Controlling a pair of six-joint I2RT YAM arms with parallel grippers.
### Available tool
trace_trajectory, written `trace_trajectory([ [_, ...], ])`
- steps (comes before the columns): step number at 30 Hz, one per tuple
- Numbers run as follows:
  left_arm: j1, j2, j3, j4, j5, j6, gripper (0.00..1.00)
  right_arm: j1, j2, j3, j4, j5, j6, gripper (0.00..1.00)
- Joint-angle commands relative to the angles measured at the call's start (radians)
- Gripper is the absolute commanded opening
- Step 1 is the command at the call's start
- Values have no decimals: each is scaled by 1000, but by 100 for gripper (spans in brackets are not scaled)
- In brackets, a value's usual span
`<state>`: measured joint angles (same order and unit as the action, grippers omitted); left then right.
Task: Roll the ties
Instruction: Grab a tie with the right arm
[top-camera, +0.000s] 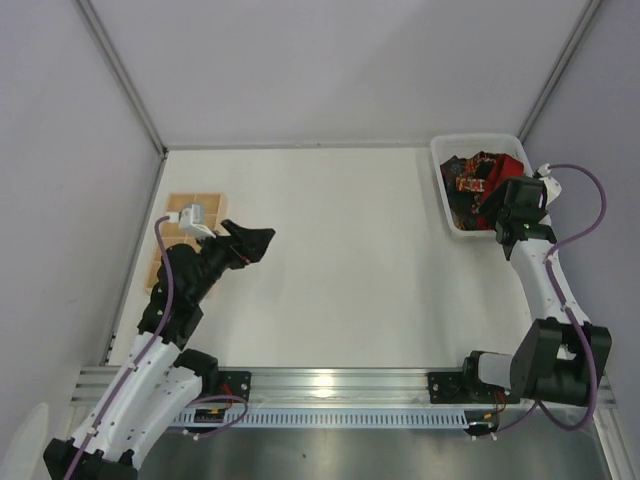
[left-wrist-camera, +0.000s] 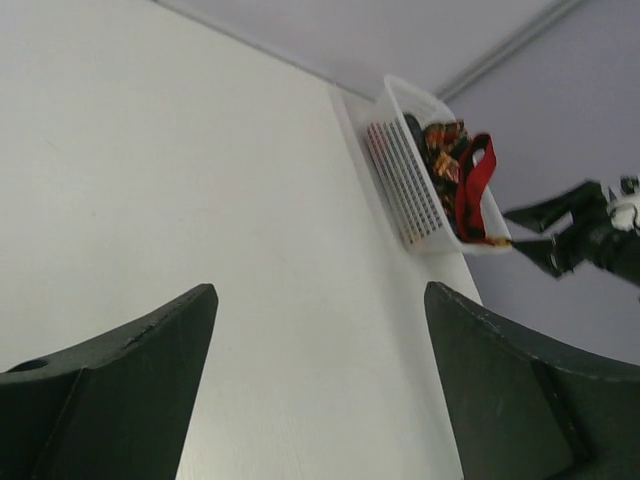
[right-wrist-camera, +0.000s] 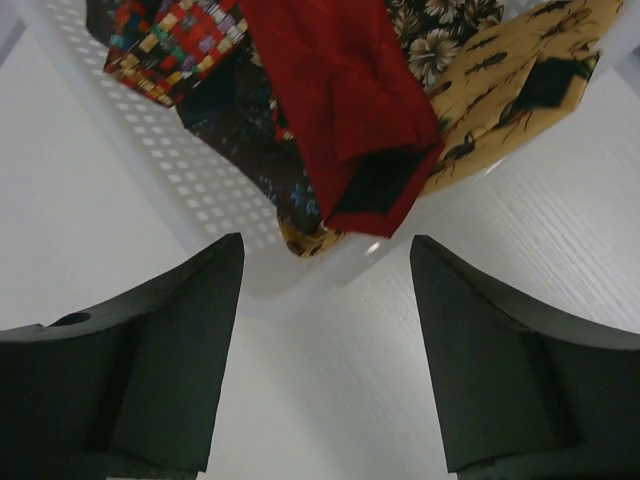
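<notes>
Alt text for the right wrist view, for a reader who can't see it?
A plain red tie lies across patterned ties in a white perforated basket, its end at the near rim. The right gripper is open just short of it, holding nothing, above the white table.

Left claw (top-camera: 256, 240) gapes wide on a bent arm; right claw (right-wrist-camera: 325, 262) gapes too, arm stretched forward.
</notes>
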<state>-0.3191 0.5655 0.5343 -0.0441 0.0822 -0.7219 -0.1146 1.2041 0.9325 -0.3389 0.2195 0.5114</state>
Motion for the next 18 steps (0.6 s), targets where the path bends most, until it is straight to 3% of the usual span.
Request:
trace_trajectory([
  [1,-21,85,70,-25,207,59,91,-30,103,104,75,10,-79,72],
  [5,-37,109,85,-60,252,111,91,-69,243,152,167,-12,-114,68],
  [9,-110,132,154,-97,248,156,91,-88,378,261,124,-45,-154,59],
  [18,-224,217,274,-137,232,208,92,-97,437,296,124,-66,-189,57],
])
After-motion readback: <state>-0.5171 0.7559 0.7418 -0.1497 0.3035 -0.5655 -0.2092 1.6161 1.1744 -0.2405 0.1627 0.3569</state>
